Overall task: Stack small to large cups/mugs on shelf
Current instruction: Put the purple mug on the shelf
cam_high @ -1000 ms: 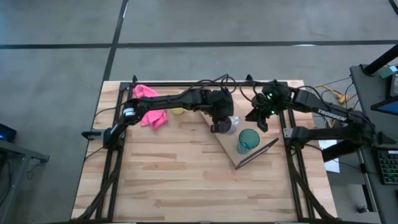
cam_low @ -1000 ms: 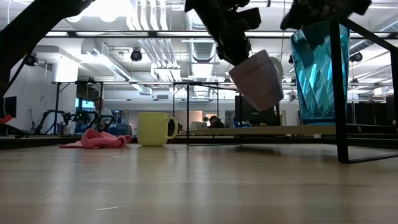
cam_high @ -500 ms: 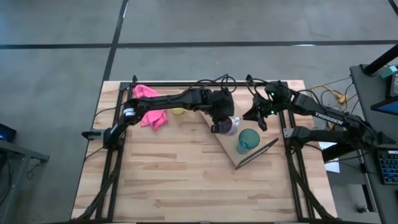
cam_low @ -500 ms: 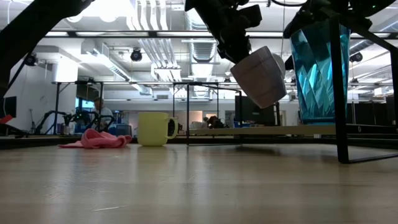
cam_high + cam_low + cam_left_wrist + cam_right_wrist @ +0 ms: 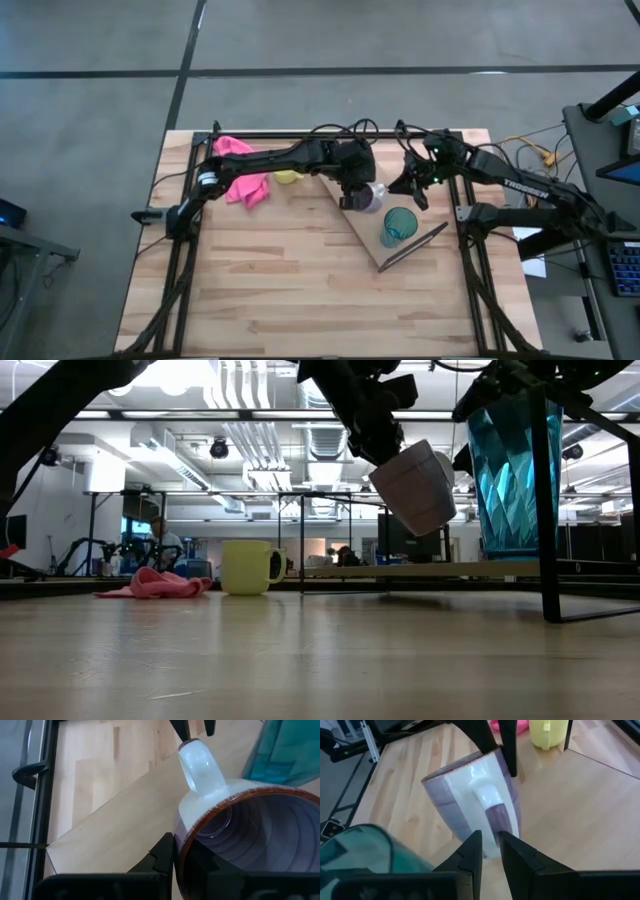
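Note:
My left gripper (image 5: 350, 197) holds the purple mug (image 5: 371, 198), with its pale handle (image 5: 200, 767), tilted in the air above the far end of the shelf (image 5: 365, 237). The shelf is a light-brown board on a black wire frame. My right gripper (image 5: 411, 186) is slightly open, and its fingers stand at the mug's handle (image 5: 487, 802). The translucent teal cup (image 5: 398, 226) stands upright on the shelf board, right of the mug. The yellow mug (image 5: 287, 177) stands on the table's far side, under my left arm. My left gripper (image 5: 180, 857) grips the purple mug's rim (image 5: 182, 837), one finger (image 5: 161, 854) outside the wall and the other inside. It comes from above; the mug (image 5: 415, 485) hangs tilted below it, clear of the shelf board (image 5: 420, 569). My right gripper (image 5: 490, 847) is at the handle's lower end; whether it touches I cannot tell.
A pink cloth (image 5: 240, 172) lies on the table near its far left corner, beside the yellow mug (image 5: 248, 567). The shelf's black wire frame (image 5: 545, 500) rises close to the teal cup (image 5: 505, 470). The tabletop's near half (image 5: 280, 290) is bare wood.
My right gripper has moved toward the table's left, closing in on the purple mug's handle. My left gripper has held the mug in place, still tilted and lifted.

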Tool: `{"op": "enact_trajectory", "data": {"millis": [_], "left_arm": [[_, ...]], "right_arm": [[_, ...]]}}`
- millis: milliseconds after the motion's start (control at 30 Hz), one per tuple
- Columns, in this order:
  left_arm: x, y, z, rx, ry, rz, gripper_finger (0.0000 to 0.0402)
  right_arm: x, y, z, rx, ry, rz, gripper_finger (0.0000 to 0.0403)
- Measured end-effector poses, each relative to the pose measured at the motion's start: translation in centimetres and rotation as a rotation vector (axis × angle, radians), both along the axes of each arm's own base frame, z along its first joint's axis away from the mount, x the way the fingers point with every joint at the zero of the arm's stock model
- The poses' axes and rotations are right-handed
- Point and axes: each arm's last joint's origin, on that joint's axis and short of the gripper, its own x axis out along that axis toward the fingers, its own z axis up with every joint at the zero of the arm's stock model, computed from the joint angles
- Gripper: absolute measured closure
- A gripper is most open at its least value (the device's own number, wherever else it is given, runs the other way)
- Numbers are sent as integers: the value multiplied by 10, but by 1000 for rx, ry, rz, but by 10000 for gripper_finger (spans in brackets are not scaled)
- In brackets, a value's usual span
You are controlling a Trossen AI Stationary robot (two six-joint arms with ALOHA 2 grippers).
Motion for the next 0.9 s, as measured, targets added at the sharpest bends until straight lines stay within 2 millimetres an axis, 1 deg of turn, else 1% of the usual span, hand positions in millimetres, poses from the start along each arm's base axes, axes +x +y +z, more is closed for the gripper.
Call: {"op": "enact_trajectory", "data": {"millis": [233, 433, 667, 900], "left_arm": [[-1, 1, -1, 2, 13, 3, 393], [-1, 1, -1, 2, 13, 4, 393], [-1, 1, -1, 5, 6, 9, 393], [-1, 1, -1, 4, 8, 10, 393]], "right_arm": [[9, -6, -9, 17, 41, -24, 339], [11, -8, -11, 17, 42, -30, 339], [9, -8, -5, -23, 37, -75, 339], [10, -9, 1, -33, 25, -78, 339]]}}
